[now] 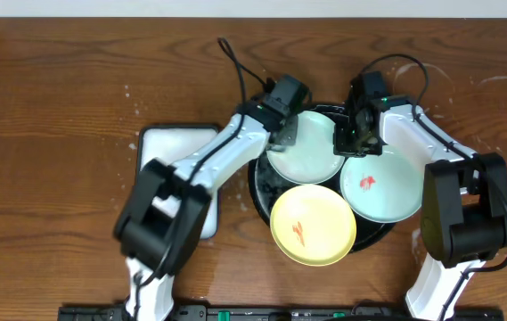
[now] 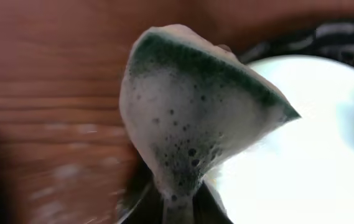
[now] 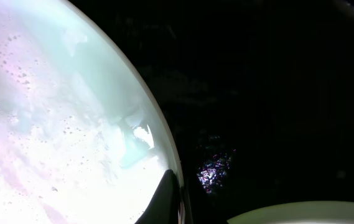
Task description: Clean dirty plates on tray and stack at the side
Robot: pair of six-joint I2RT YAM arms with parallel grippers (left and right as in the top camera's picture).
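The black tray holds three plates. A foamy mint plate lies at its back. A second mint plate with a red smear sits on the right. A yellow plate with an orange smear rests at the front. My left gripper is shut on a soapy green sponge at the back plate's left edge; in the left wrist view the left gripper pinches the sponge's lower end. My right gripper is shut on the back plate's right rim; the right gripper clamps the foamy plate.
A white rectangular tray lies left of the black tray, partly under my left arm. Brown wood tabletop with white soapy marks surrounds everything. Another plate's rim shows at the bottom right of the right wrist view, over the dark wet tray.
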